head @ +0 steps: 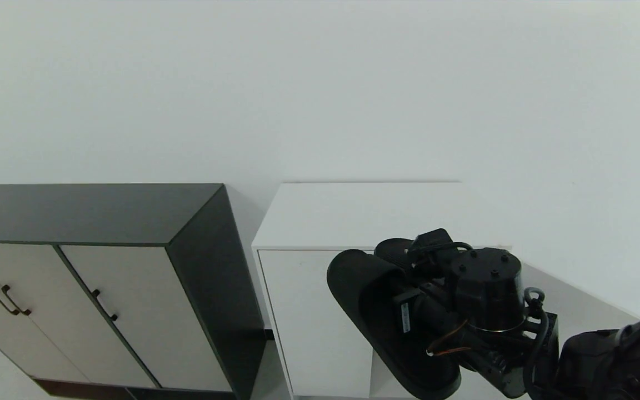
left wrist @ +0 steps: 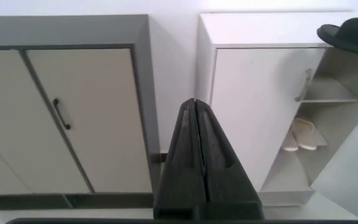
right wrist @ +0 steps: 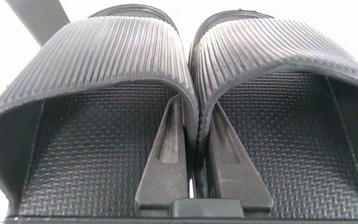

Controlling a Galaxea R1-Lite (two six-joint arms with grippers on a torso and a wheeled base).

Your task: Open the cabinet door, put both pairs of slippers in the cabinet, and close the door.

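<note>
Inside, white slippers [left wrist: 303, 134], black pair [right wrist: 117, 62] clamped

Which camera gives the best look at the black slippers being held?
The right wrist view: the black slippers sit side by side up close, with the right gripper pinching their touching inner straps. The head view shows them side-on, in front of the white cabinet. The left wrist view catches just one slipper's edge.

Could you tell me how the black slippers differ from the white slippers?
The black slippers are clamped in the right gripper in front of the white cabinet; the white slippers rest on a shelf inside it. The black slippers are tilted steeply; the white slippers lie flat. Both pairs sit side by side.
</note>
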